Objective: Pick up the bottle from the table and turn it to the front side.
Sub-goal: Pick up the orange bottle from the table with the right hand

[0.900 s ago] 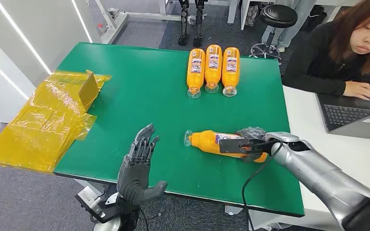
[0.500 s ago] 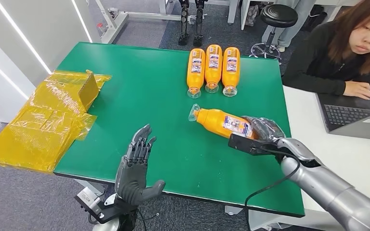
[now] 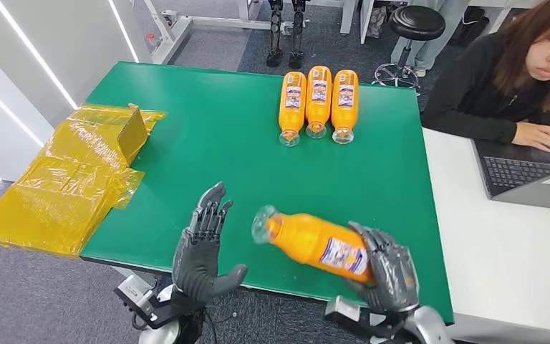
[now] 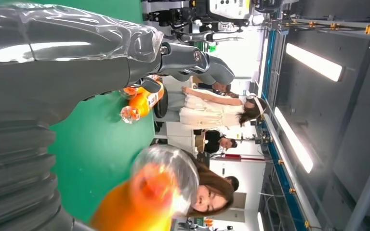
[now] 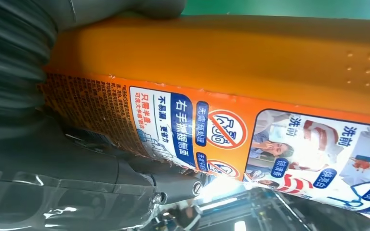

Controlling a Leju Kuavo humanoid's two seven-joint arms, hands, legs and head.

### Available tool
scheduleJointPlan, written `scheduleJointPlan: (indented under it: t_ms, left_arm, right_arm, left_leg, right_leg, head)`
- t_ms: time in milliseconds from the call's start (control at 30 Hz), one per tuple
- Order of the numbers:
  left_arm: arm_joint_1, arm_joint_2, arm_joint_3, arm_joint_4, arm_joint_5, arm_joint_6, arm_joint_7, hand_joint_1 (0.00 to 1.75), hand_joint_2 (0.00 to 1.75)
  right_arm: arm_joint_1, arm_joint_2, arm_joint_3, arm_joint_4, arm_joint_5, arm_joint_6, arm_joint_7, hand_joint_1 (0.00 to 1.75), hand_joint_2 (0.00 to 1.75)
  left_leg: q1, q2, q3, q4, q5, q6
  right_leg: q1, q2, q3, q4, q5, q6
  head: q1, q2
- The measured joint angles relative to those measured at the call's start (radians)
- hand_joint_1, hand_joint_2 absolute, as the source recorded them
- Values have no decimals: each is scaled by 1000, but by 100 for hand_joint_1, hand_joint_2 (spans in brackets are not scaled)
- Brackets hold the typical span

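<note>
You can read Chinese print on the label of the orange plastic bottle in the right hand: "右手抓握侧面" in a blue band, "洗前" beside small pictures, and two red prohibition signs. Labels on the three far orange bottles are too small to read.

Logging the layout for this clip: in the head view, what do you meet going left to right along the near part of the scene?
Yellow plastic wrap → left hand → held bottle → right hand → white table.
</note>
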Motion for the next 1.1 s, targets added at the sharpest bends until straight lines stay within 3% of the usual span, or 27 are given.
scheduleJointPlan:
  t_ms: [200,433,733,1100]
  left_arm:
    - [-45,-18,-1,68,8,-48,0,0,175]
    - [-92,-54,-1,164,34,-116,0,0,175]
    - [-116,-73,-10,206,55,-212,0,0,175]
    - [-169,-62,-10,256,47,-207,0,0,175]
  right_arm:
    - [211,125,-80,-161,108,-1,0,175,175]
    - [263,242,-75,-228,161,-1,10,175,175]
    - [242,301,-75,-235,209,6,52,175,175]
    - [255,308,-91,-283,197,22,75,175,175]
  left_leg:
    - [0,2,1,0,0,-1]
    - [0,3,1,0,0,-1]
    - [0,4,2,0,0,-1]
    - [0,4,2,0,0,-1]
  right_leg:
    - [0,1,0,0,0,0]
    - [0,3,0,0,0,0]
    - [0,3,0,0,1,-1]
    - [0,4,0,0,1,-1]
  head:
    - [0,0]
    - [0,0]
    - [0,0]
    - [0,0]
